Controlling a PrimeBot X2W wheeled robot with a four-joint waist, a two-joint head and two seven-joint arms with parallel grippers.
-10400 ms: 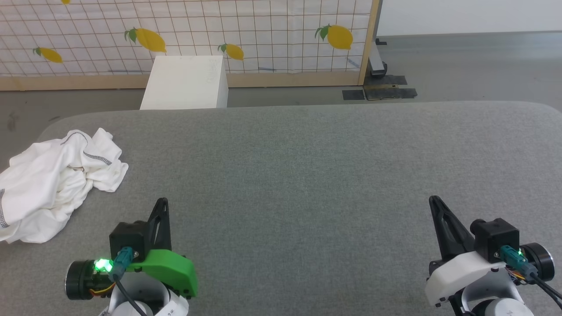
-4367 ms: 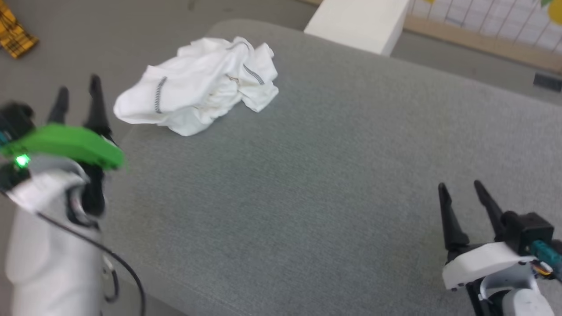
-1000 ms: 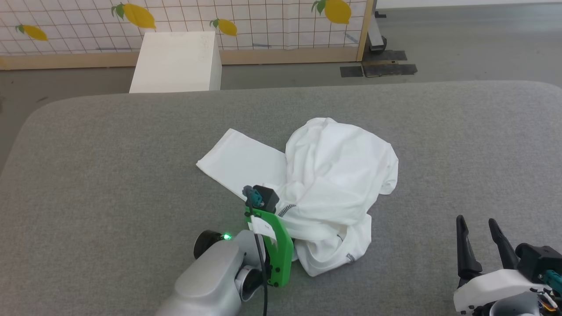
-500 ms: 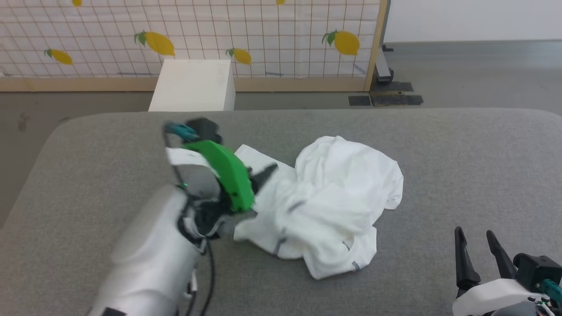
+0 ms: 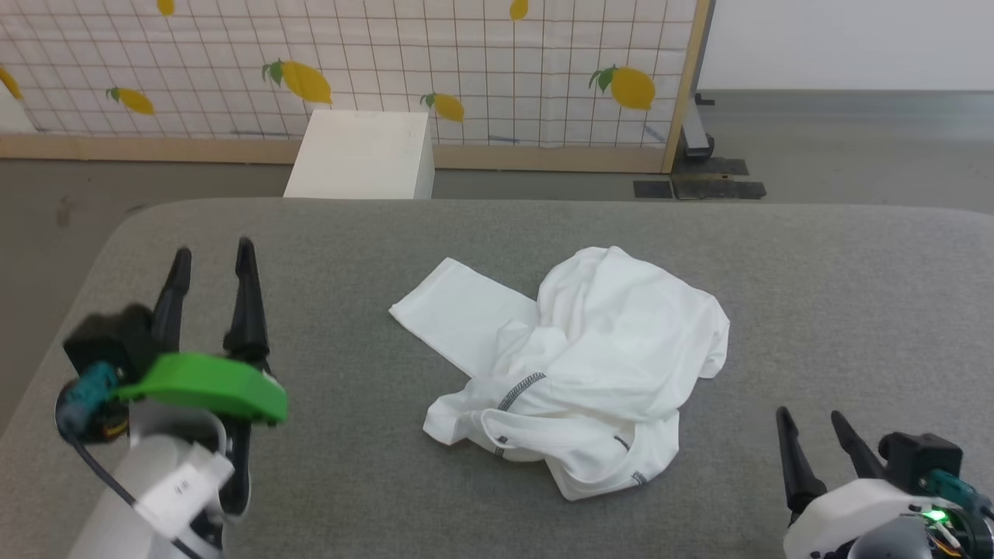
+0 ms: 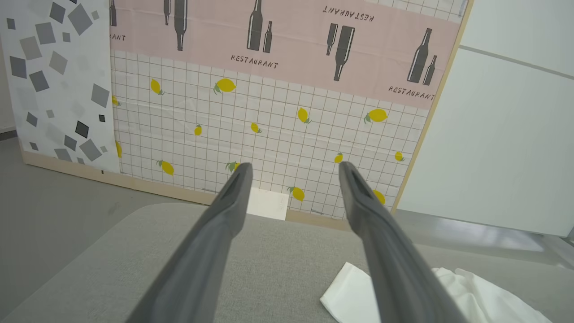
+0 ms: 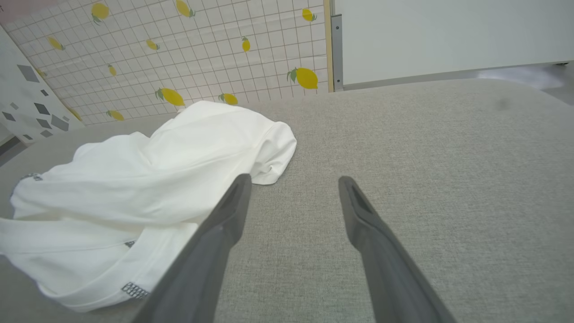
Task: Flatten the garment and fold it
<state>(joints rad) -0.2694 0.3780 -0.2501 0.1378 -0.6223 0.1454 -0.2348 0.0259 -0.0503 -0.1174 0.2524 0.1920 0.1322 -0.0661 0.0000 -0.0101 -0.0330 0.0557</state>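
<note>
You have a grey padded surface [image 5: 497, 233] across the lower frame, with a lemon-print screen [image 5: 466, 62] and a white box [image 5: 361, 155] along the top. The white shirt [image 5: 590, 365] lies crumpled at centre (one flat panel juts upper left, dark zigzag hem showing). Your left gripper [image 5: 213, 250] and right gripper [image 5: 809, 415] are both spread and apart from it.

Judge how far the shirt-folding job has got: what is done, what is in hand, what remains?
Done: the garment lies central on the grey surface, one part spread flat. In hand: nothing; the left gripper and right gripper stand open, clear of it. Left: the bunched body needs flattening, and every fold remains.
</note>
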